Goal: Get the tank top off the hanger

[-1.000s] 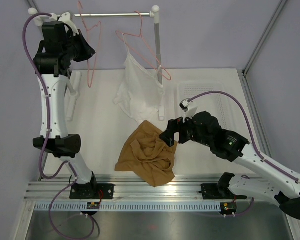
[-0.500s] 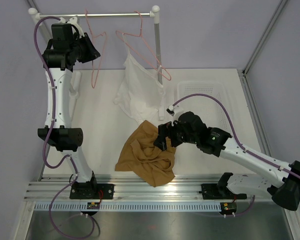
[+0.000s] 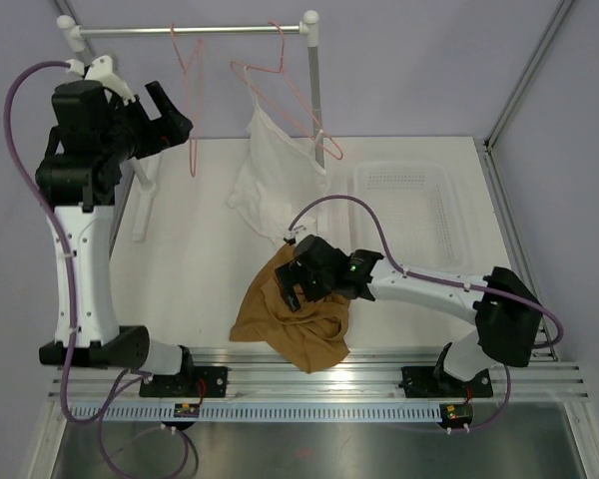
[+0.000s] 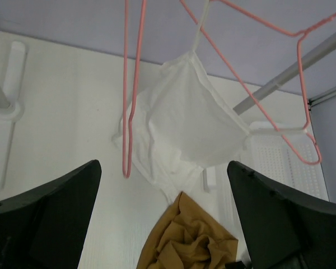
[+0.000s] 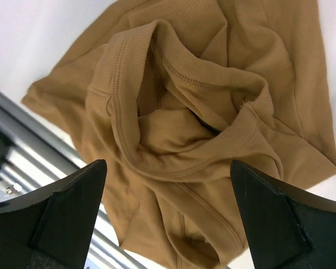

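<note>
Lilac walls close in a white surface (image 3: 195, 249) with a grey rail (image 3: 240, 30) across the back. The tank top (image 3: 290, 324) lies crumpled on the surface near the front edge, well apart from the rail and touching no wire. The pink hanger (image 4: 124, 112) hangs bare from the rail, while a second pink hanger (image 4: 305, 84) beside it carries a white sleeveless garment (image 3: 275, 170). A white basket (image 3: 409, 180) sits to the right, with nothing visible inside it.

The left claw (image 4: 162, 165) is raised near the bare hanger, fingers spread wide and gripping nothing. The right claw (image 5: 168, 162) hovers directly over the tan heap, its fingers also spread, with the ribbed neckline and folds of the fabric showing between them; I cannot tell whether the tips touch the cloth.

Judging by how things lie, the removal itself looks complete, since the garment is free of the hanger. What remains is moving the tank top: the right claw is about to close on the cloth and pick it up, and the left would need to draw back without knocking the hanging wire.

No brand, label or writing can be read anywhere in these views.
</note>
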Controlling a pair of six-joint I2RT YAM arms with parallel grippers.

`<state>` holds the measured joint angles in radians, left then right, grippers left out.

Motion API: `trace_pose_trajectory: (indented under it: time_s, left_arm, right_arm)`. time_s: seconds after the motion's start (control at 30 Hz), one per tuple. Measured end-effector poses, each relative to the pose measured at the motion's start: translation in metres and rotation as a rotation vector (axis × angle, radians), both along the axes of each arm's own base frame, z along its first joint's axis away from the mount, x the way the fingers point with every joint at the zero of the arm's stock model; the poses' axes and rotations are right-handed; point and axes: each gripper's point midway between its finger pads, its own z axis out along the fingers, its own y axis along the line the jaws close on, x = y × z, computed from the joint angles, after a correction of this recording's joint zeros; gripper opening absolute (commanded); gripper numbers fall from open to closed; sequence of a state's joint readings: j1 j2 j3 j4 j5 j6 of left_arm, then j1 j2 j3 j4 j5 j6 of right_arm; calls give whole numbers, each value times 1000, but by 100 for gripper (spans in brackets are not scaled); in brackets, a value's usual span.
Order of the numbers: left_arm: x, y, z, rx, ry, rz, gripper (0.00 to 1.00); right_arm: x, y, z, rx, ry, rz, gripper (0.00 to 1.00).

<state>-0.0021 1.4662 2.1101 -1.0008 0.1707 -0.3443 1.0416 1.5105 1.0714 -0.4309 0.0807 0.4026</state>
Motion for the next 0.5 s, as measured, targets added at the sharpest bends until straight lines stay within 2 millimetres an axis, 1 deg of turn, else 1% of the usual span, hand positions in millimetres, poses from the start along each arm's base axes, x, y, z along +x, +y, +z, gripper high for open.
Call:
trace_pose_trajectory:
  time_s: [0.1,0.17,0.23,0.27,0.37,0.4,0.47,0.5]
  left_arm:
    - [-48,5,4,6,-45,31,99]
    - [-78,8,6,9,-90,43,99]
    - [-102,8,3,11,-130,47,99]
    - [-111,8,0,11,-137,47,99]
    - [-134,9,-17,18,-151,46,99]
    - [-139,9,-27,20,-142,44,99]
    - [-146,9,-52,26,-120,40,99]
    - [-149,9,-66,29,-101,37,99]
  right_arm:
    - [5,8,-24,-78,3,5,99]
    - [7,10,-43,-135,8,5,99]
    - [10,11,-62,-195,14,2,99]
    - [11,11,-69,-216,15,1,99]
    - [8,10,-94,-285,29,10,86]
    - [8,13,-95,-288,25,16,67]
    - [8,18,-95,-279,16,29,37]
    - [8,20,-95,-274,14,33,20]
